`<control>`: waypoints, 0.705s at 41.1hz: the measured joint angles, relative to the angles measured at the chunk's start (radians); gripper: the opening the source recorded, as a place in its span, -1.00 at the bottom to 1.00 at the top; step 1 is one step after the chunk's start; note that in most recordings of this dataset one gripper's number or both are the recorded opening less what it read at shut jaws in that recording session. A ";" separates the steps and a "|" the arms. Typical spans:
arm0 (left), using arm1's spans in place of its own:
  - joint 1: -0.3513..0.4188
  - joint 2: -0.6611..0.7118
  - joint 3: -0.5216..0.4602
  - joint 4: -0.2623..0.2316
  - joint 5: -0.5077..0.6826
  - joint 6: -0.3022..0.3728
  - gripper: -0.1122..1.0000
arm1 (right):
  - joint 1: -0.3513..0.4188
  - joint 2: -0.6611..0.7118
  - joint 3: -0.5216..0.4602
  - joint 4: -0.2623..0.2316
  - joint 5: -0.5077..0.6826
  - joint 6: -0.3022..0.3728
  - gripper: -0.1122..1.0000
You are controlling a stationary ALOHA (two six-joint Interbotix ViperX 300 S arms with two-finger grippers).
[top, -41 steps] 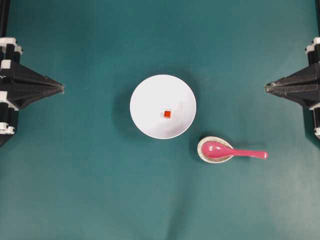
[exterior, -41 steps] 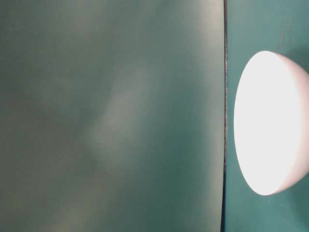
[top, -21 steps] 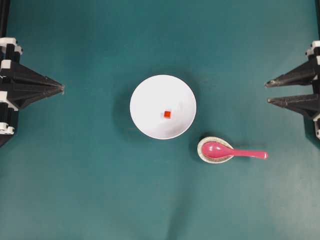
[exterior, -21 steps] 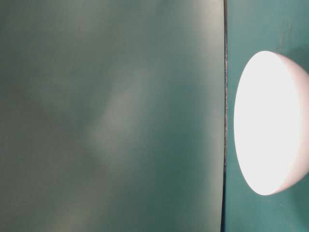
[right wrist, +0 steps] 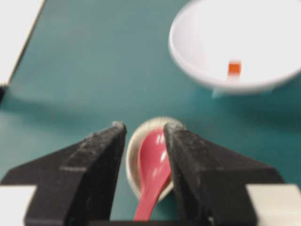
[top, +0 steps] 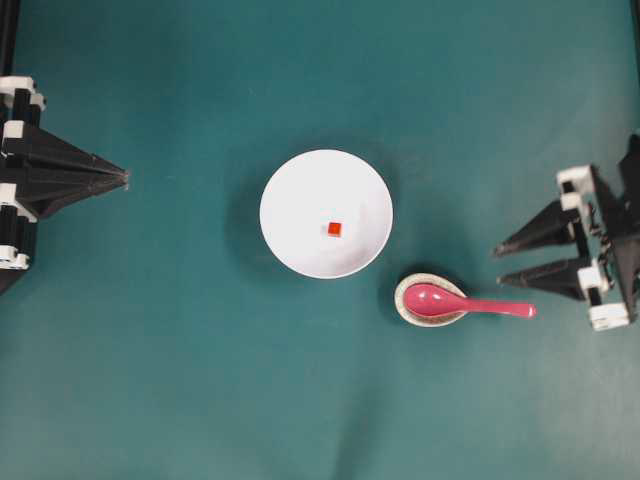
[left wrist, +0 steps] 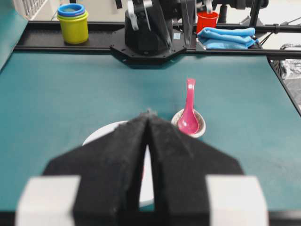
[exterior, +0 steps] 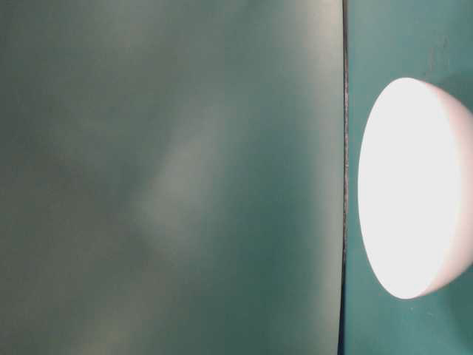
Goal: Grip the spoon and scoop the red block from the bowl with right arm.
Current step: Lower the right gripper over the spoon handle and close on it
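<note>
The pink spoon (top: 466, 303) lies with its scoop in a small cream dish (top: 408, 310) and its handle pointing right; it also shows in the left wrist view as the spoon (left wrist: 189, 110) and in the right wrist view as the spoon (right wrist: 155, 174). The white bowl (top: 300, 190) sits mid-table with the red block (top: 334, 229) inside, the same block (right wrist: 234, 68) showing in the right wrist view. My right gripper (top: 497, 263) is open, above and right of the spoon handle's end, holding nothing. My left gripper (top: 125, 178) is shut at the far left, well clear of the bowl.
The table-level view shows only the bowl (exterior: 414, 188) and teal surface. Beyond the table's far edge stand stacked cups (left wrist: 73, 21), a red cup (left wrist: 207, 20) and a blue cloth (left wrist: 225, 37). The right arm's base (left wrist: 148, 33) stands behind the spoon.
The right gripper went from shut to open, then moved in from the right edge, down toward the spoon handle. Left arm, bowl, block and spoon stayed put.
</note>
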 measured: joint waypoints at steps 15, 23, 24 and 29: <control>-0.002 0.000 0.000 0.000 0.026 -0.002 -0.80 | 0.331 0.360 0.051 0.410 -0.402 -0.002 0.04; -0.002 0.000 0.000 0.000 0.029 -0.014 -0.80 | 0.463 0.459 0.037 0.577 -0.477 -0.003 0.04; -0.002 0.000 0.000 0.000 0.029 -0.018 -0.80 | 0.472 0.465 0.035 0.588 -0.480 -0.003 0.04; -0.002 0.000 0.000 0.000 0.038 -0.034 -0.80 | 0.502 0.479 0.023 0.611 -0.488 -0.003 0.04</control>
